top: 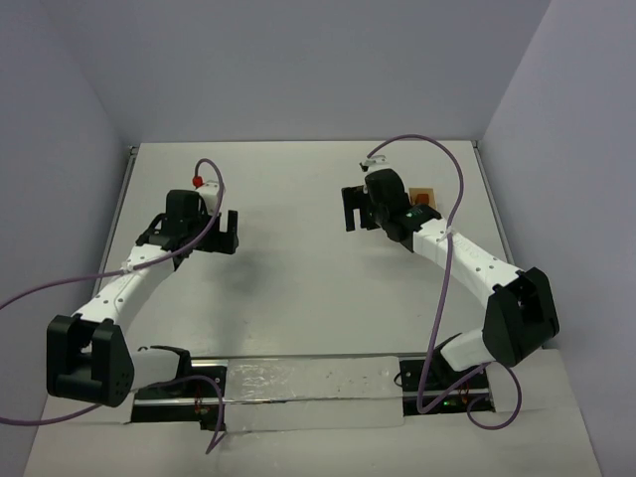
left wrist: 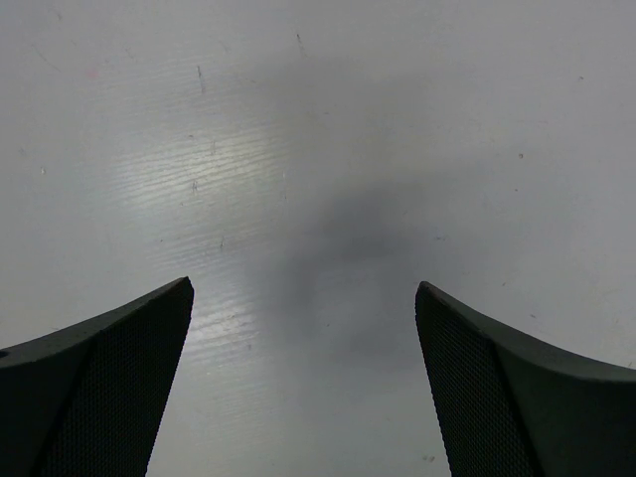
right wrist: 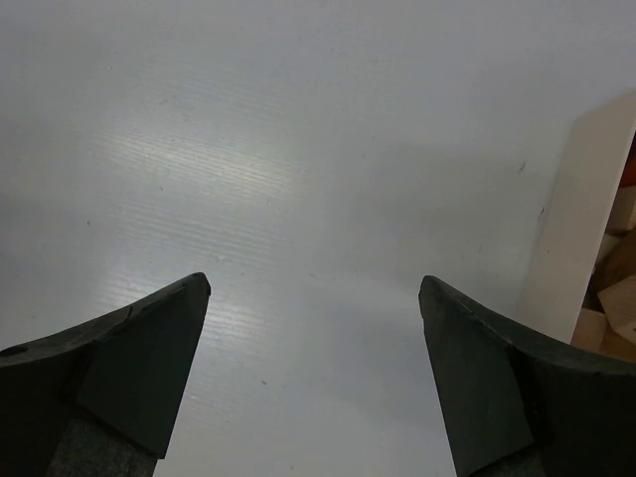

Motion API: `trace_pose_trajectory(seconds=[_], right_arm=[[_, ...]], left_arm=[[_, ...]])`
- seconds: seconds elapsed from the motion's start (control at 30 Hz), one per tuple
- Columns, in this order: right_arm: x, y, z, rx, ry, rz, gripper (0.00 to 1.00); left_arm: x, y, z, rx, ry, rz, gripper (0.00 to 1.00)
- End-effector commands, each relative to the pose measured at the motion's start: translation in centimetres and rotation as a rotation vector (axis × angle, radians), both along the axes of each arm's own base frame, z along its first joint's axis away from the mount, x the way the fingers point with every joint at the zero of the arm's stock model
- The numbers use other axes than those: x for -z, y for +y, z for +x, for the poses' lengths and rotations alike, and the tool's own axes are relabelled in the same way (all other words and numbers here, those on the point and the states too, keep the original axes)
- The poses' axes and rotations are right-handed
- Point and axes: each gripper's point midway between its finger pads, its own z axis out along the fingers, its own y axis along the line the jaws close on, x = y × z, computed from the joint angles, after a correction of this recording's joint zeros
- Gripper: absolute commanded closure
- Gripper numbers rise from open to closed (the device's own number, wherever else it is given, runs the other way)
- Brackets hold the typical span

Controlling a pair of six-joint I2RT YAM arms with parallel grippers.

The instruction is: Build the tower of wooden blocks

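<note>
1. Wood blocks [right wrist: 618, 293]: a few pale tan and reddish-brown pieces lie loose in a heap at the far right edge of the right wrist view. None is stacked on another in any orderly way, as far as can be seen.
2. Tower: no tower stands anywhere in the three views. Judging by this, the build has not begun and every block is yet to be picked up and placed.
3. Tray [right wrist: 581, 229]: a pale wooden tray holds the blocks. Only its near wall and a sliver of its inside show, so the number of blocks cannot be told. From above it peeks out at the far right of the counter [top: 298, 288], mostly hidden behind the right arm [top: 467, 258].
4. Right jaws: spread wide and holding nothing. They hang over bare counter just to the left of the tray, not touching it.
5. Left jaws: also spread wide and holding nothing, with only bare counter and their own shadow beneath.
6. Left arm [top: 129, 283]: reaches out over the far left of the counter, well apart from the tray and blocks.
</note>
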Motion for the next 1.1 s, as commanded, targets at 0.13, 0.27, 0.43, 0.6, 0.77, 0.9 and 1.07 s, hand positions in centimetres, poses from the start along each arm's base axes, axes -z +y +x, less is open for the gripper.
trace_pose_trajectory(seconds=[0.13, 0.27, 0.43, 0.6, 0.77, 0.9, 1.07], right_arm=[[-2.8, -0.3, 0.7, 0.014, -0.097, 0.024, 0.08], [-3.1, -1.1, 0.9, 0.029, -0.098, 0.013, 0.08], [-3.3, -4.1, 1.7, 0.059, -0.032, -0.003, 0.17], [-3.5, -9.9, 3.0, 0.134, 0.009, -0.065, 0.22], [-2.9, -15.5, 3.8, 0.196, 0.056, -0.148, 0.32], [-1.2, -20.1, 4.6, 0.263, 0.13, -0.202, 0.39], [1.0, -24.3, 5.7, 0.341, 0.214, -0.207, 0.45]], left_arm=[[-2.6, -0.2, 0.2, 0.011, -0.126, -0.014, 0.01], [-3.0, 0.2, 0.3, -0.003, -0.138, -0.002, 0.01], [-2.6, 0.3, 0.0, 0.006, -0.127, 0.01, 0.01], [-2.6, 0.0, -0.1, 0.021, -0.123, 0.0, 0.01], [-2.4, -0.1, -0.1, 0.025, -0.114, -0.003, 0.01], [-2.2, -0.2, -0.2, 0.03, -0.109, -0.006, 0.01], [-2.2, -0.3, -0.2, 0.035, -0.105, -0.008, 0.01]])
